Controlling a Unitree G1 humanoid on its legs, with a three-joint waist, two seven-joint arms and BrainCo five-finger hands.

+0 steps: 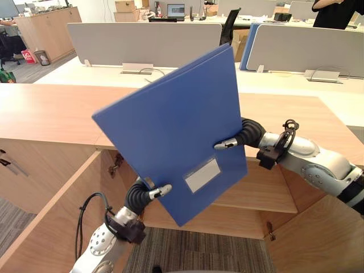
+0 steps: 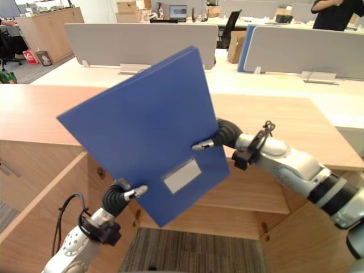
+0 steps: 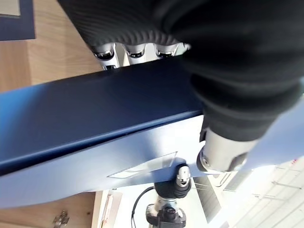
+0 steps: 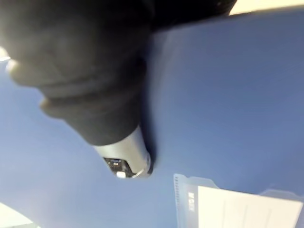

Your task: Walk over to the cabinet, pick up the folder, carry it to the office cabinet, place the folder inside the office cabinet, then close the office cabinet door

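Observation:
A large blue folder [image 1: 170, 131] with a white label pocket [image 1: 202, 175] is held up tilted in front of the open wooden office cabinet [image 1: 256, 193]. My left hand [image 1: 138, 196] grips its lower left edge, thumb [image 1: 161, 191] pressed on the front face and fingers behind. My right hand [image 1: 247, 133] grips the right edge the same way, its thumb [image 1: 226, 143] on the front. In the left wrist view the folder's edge [image 3: 95, 109] runs between fingers [image 3: 133, 51] and thumb [image 3: 221, 152]. The right wrist view shows the thumb [image 4: 126, 156] against the blue cover [image 4: 228, 118].
The cabinet's left door [image 1: 51, 210] and right door [image 1: 318, 239] stand swung open toward me, with a shelf inside. Its wooden top [image 1: 45, 114] spreads behind the folder. Desks with grey dividers [image 1: 142, 42] stand beyond, and a person [image 1: 335, 11] at the far right.

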